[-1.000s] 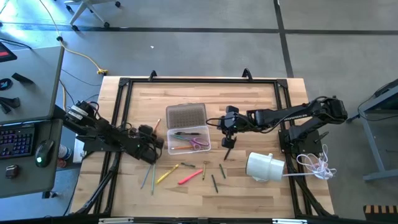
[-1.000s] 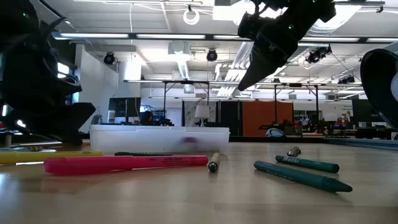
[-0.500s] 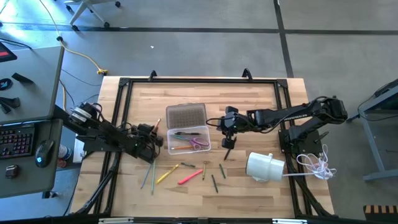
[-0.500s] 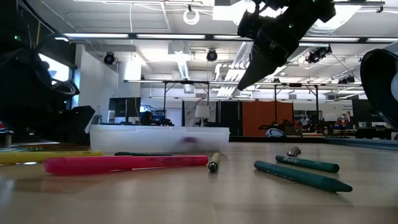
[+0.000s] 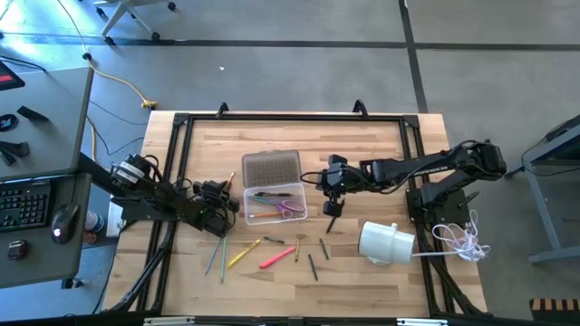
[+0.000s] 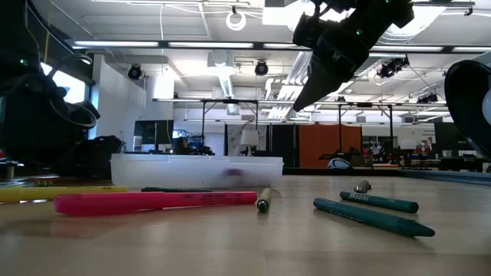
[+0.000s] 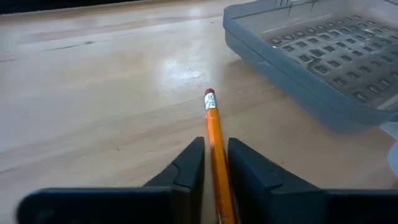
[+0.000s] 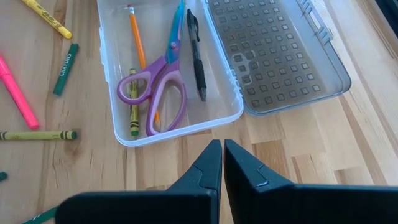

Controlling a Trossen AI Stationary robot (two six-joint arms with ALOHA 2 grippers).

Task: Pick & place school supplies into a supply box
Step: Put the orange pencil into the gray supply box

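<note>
High view: pale wooden bench (image 5: pixel 362 145) carries the clear plastic supply box (image 5: pixel 275 204), open, holding purple-handled scissors (image 8: pixel 155 87). Right hand (image 5: pixel 332 209), shut and empty, hovers beside it. Left hand (image 7: pixel 216 163) straddles an orange pencil (image 7: pixel 214 134) near the box's lid.

White cylinder (image 5: pixel 384 242) + white cord (image 5: pixel 462 237) at table's right edge; keyboard (image 5: pixel 24 205), mouse (image 5: pixel 62 223) on side desk.

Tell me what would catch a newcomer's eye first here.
Most striking is the open clear box mid-table, with purple scissors and a few pens inside. More pens and markers lie scattered on the wood in front of it. The left claw straddles an orange pencil beside the box's lid, while the right claw hovers shut beside the box.
</note>
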